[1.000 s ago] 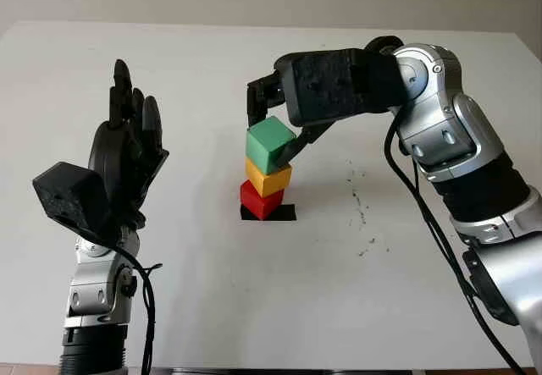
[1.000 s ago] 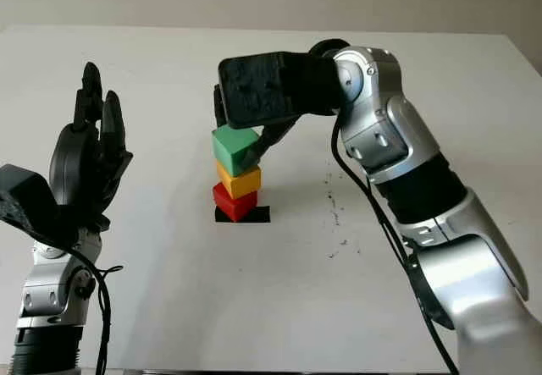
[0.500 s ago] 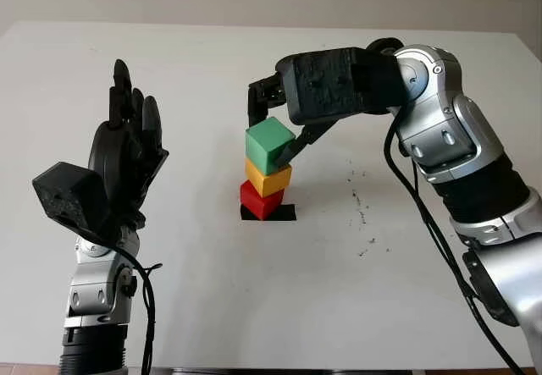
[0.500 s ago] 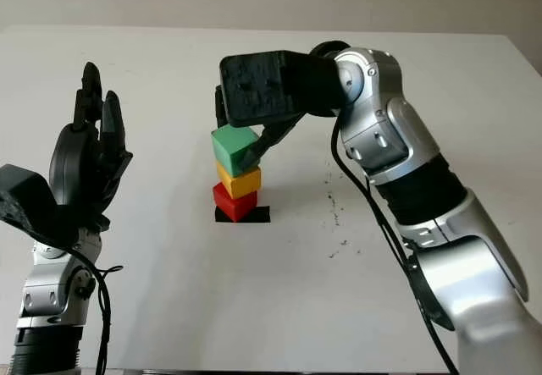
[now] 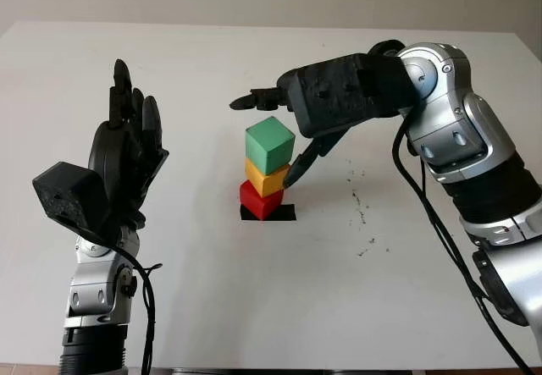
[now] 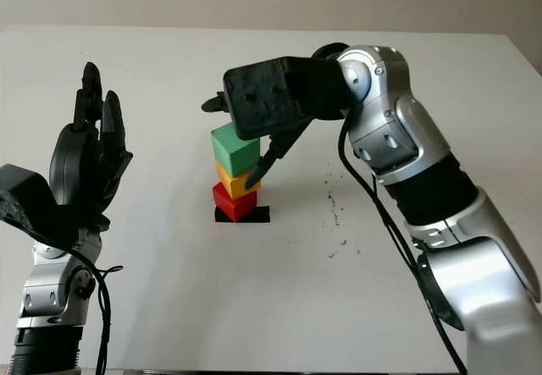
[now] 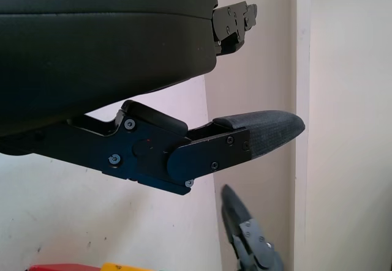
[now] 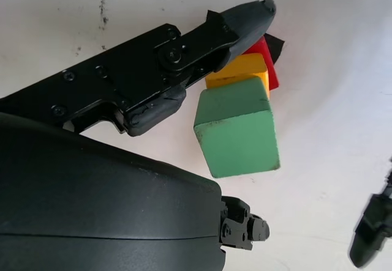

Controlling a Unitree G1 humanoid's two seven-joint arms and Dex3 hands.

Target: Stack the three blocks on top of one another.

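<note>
A green block (image 5: 269, 144) sits on top of a yellow block (image 5: 266, 178), which sits on a red block (image 5: 260, 200), all over a black square mark (image 5: 284, 212) on the white table. My right hand (image 5: 275, 134) is open around the stack's top; one finger points left behind the green block and a thumb (image 5: 306, 160) reaches down on the stack's right side, clear of the green block (image 8: 237, 127). My left hand (image 5: 127, 151) is held up, open, at the left, well away from the stack.
The white table (image 5: 212, 290) stretches all round the stack. A scatter of small dark specks (image 5: 362, 214) marks the surface to the right of the stack. The table's far edge runs along the back.
My right hand has let go of the green block and opened its fingers; the block stays on the stack. The left hand has not moved.
</note>
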